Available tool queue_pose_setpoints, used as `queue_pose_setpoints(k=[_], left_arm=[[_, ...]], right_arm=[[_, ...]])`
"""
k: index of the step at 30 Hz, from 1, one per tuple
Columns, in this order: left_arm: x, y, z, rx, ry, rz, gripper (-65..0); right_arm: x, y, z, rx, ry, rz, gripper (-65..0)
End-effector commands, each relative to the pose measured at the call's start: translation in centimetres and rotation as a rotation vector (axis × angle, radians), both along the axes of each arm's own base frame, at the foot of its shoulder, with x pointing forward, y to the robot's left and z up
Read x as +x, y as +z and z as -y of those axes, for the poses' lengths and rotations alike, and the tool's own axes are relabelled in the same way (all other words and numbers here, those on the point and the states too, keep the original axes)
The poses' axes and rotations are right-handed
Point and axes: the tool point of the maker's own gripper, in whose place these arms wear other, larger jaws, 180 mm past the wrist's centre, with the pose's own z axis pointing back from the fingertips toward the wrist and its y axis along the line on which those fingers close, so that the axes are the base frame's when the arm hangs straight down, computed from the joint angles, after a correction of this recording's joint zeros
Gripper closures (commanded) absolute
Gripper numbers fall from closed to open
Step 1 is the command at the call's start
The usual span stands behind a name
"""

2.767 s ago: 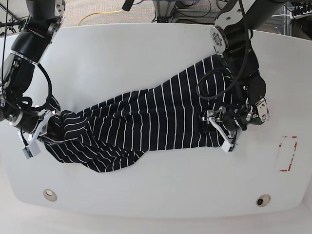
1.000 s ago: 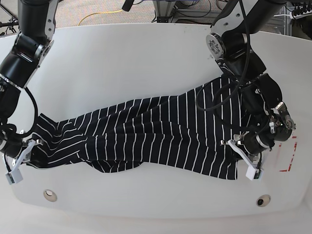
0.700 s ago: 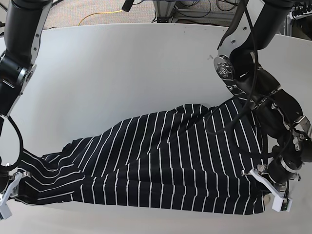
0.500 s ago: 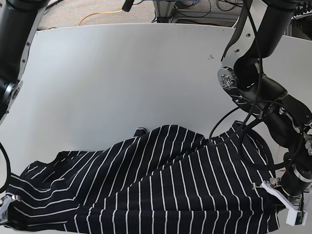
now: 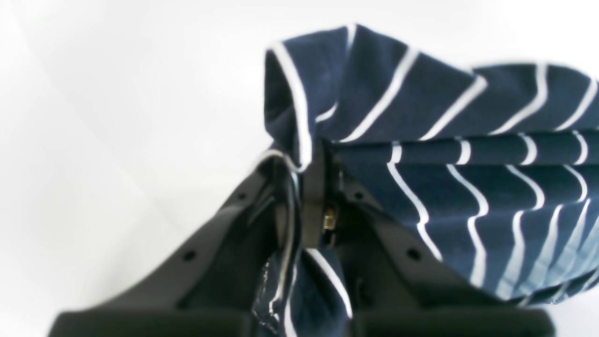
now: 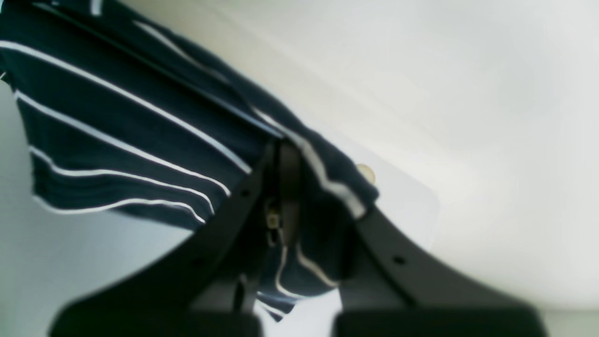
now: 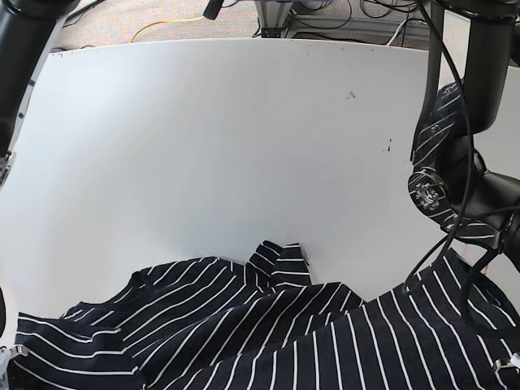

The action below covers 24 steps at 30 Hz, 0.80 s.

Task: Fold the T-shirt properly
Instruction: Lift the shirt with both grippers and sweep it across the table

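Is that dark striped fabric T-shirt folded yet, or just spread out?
Not folded: the dark striped T-shirt hangs stretched and rumpled between both shut grippers.

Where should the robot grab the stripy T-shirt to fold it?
By its outer edges, one each side, coming in sideways. The left end effector and right end effector each pinch a bunched edge of the T-shirt, so the cloth hangs spread between them.

Base view high above table (image 7: 203,138), both wrist views close behind end effectors, sharing T-shirt (image 7: 268,341)
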Motion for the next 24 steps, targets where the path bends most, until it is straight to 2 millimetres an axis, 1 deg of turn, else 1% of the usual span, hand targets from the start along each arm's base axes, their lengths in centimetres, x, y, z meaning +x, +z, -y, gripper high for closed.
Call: queue_pose_setpoints(k=[1,3,4,6,8,10,12,13,14,15,17,19,20,23,24], left_arm=[[-0.3,0.2,-0.6,0.015,0.023,0.018,-0.4],[-0.4,-1.8,-0.5,0.019,0.026,-0.021,-0.4],[-0.5,-3.2,-0.5,0.026,0.03,-0.048,-0.4],[-0.8,-4.9,-0.5,0.034,0.036,-0.081,-0.4],[-1.1,-7.0,-0.4,0.038,0.033,-0.122,-0.4],[-1.4,-9.1,0.0,0.031,0.008,-0.155,-0.4],[-1.8,-10.7,0.0,0.016,0.001,-0.181,-0.4],[-2.1,-12.0,-0.1,0.011,-0.001,-0.208,-0.4],[-2.3,-12.8,-0.1,0.006,-0.002,-0.225,-0.4],[-2.5,-13.9,-0.1,0.007,-0.002,-0.25,-0.4],[-3.4,-16.0,-0.2,0.015,0.005,-0.298,-0.4],[-4.0,-17.4,-0.2,0.019,0.007,-0.329,-0.4],[-4.4,-18.6,-0.2,0.022,0.007,-0.357,-0.4],[-5.2,-20.9,-0.2,0.054,-0.007,-0.416,-0.4],[-5.6,-21.8,-0.2,0.053,-0.008,-0.439,-0.4]], right_arm=[[-0.7,3.5,1.6,0.005,-0.042,0.094,0.0],[-1.0,4.3,2.2,0.034,-0.051,0.121,0.0],[-1.3,4.4,2.6,0.059,-0.06,0.135,0.0],[-1.2,1.8,3.1,0.091,-0.071,0.092,0.0],[-1.3,-0.3,3.2,0.119,-0.067,0.056,0.0],[-1.4,-2.6,2.7,0.153,-0.043,0.015,0.0],[-1.6,-4.6,2.4,0.169,-0.029,-0.026,0.0],[-1.7,-5.8,2.2,0.177,-0.023,-0.05,0.0],[-1.8,-6.4,2.1,0.184,-0.019,-0.063,0.0],[-2.0,-7.5,2.1,0.197,-0.016,-0.082,0.0],[-2.9,-10.1,3.0,0.244,-0.041,-0.12,0.0],[-3.5,-11.6,3.7,0.273,-0.063,-0.138,0.0],[-4.0,-12.7,4.1,0.287,-0.077,-0.155,0.0],[-4.8,-15.4,4.1,0.294,-0.087,-0.215,0.0],[-4.9,-16.6,3.5,0.304,-0.08,-0.239,0.0]])
